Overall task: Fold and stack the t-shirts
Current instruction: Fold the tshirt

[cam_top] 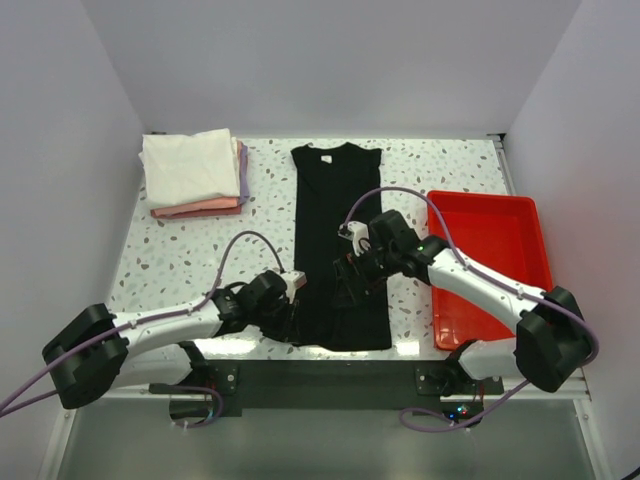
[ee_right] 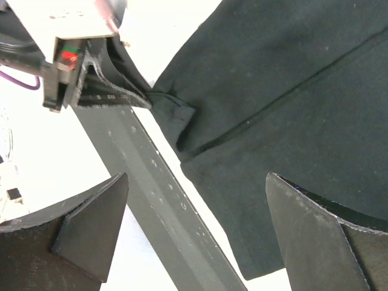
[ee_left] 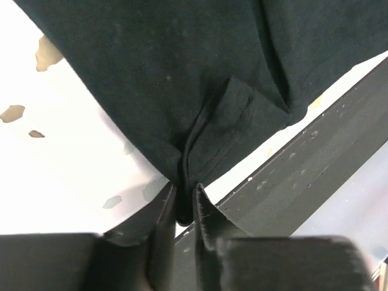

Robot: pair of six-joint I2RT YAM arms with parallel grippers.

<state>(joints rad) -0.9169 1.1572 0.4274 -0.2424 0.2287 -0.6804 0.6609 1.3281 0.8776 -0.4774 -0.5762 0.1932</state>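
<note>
Black shirt (cam_top: pixel 330 200) lies flat down the middle of the table (cam_top: pixel 190 260), folded into a long narrow strip, collar at the far end w/ a small white label showing, hem at the near edge. L gripper (ee_left: pixel 183 195) is down at the near-left hem corner, jaws pinched together on the cloth; a small ridge of fabric is bunched up right above the fingertips, and the corner sits just beside the table's dark front edge. R gripper (ee_right: pixel 197 182) hangs over the shirt's lower half, toward its right side, jaws spread wide w/ nothing btwn them; its fingers (ee_right: pixel 91 224) are clear of the cloth, and from its own cam you can see the L gripper clamped on that corner. Far-left corner of the table has the folded stack: white shirt (cam_top: pixel 190 165) on top, pink shirt (cam_top: pixel 195 210) under it, and a lavender shirt (cam_top: pixel 245 180) only peeking out along the right side, so can't tell exactly where it sits in the pile. Stack is well apart from the black shirt. Red tray (cam_top: pixel 490 250) sits on the right side of the table, near the black shirt but not touching it, R arm reaching across it
</note>
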